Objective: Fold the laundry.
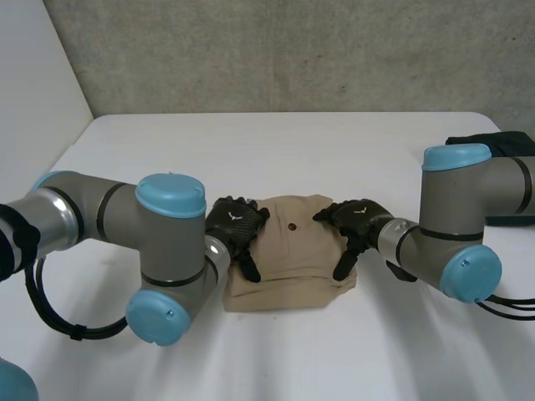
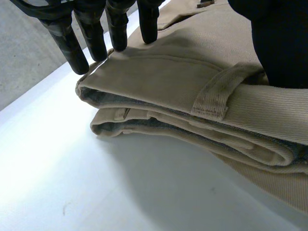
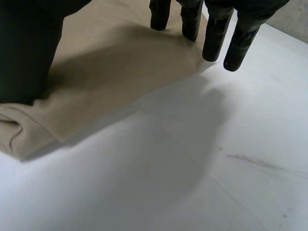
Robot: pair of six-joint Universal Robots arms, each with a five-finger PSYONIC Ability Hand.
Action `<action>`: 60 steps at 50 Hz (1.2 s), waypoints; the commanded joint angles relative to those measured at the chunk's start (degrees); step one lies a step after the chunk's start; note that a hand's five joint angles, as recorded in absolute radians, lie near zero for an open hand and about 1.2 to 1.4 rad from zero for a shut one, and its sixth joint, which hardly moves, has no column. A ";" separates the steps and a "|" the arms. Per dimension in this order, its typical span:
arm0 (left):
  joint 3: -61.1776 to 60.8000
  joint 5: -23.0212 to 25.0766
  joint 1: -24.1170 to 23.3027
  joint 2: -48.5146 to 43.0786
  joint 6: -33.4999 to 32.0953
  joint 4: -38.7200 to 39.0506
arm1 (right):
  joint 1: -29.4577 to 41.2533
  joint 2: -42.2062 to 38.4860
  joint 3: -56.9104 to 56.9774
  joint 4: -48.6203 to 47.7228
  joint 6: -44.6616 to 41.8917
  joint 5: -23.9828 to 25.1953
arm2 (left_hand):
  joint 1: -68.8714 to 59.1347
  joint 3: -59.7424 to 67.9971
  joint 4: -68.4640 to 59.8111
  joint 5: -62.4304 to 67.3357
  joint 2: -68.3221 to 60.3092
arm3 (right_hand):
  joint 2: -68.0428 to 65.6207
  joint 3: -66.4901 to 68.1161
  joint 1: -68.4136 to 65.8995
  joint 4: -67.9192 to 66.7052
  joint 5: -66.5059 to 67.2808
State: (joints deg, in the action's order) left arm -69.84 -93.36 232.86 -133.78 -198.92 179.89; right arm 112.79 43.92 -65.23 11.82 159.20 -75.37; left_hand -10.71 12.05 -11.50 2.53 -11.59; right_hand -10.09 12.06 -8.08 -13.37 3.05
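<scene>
A folded tan pair of trousers (image 1: 292, 255) lies at the lower middle of the frame on the white tabletop (image 1: 251, 150). The left hand (image 1: 236, 225) rests on the left side of the trousers, its fingers lying relaxed on the cloth. The right hand (image 1: 355, 221) rests on the right side, fingers pointing left over the cloth. A small dark button (image 1: 292, 226) sits between the hands. At the right edge of the frame, behind the right arm (image 1: 468, 200), lies a dark cloth (image 1: 495, 142). A grey wall (image 1: 292, 50) spans the top.

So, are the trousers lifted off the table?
No, the trousers lie flat on the table, left hand and right hand on top.
</scene>
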 commanded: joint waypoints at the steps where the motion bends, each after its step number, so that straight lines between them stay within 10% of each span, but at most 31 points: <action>1: -0.04 3.43 -0.21 3.52 -0.94 -1.38 | -0.02 5.12 -1.66 -1.89 -0.99 -0.74 | -0.01 -1.33 0.78 -1.81 0.87 | 0.09 -2.06 -1.92 3.37 -3.05; 24: -2.58 22.33 8.75 29.19 12.59 -9.02 | 4.01 30.61 -29.41 -19.12 6.55 -9.98 | -0.51 -0.82 0.28 -1.30 0.37 | 0.09 -2.06 -1.92 3.37 -3.05; 60: -4.26 26.03 8.93 29.28 13.56 -10.87 | 14.48 11.02 -32.16 -40.56 -2.40 -10.06 | -0.51 -0.82 0.28 -1.30 0.37 | -15.46 13.49 -17.47 -12.18 12.50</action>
State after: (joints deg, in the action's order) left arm -73.71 -67.38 241.84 -104.50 -185.35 168.85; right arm 127.40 57.95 -100.73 -28.40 157.04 -85.38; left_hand -10.71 12.05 -11.50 2.52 -11.59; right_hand -11.52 12.21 -9.42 -13.38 2.87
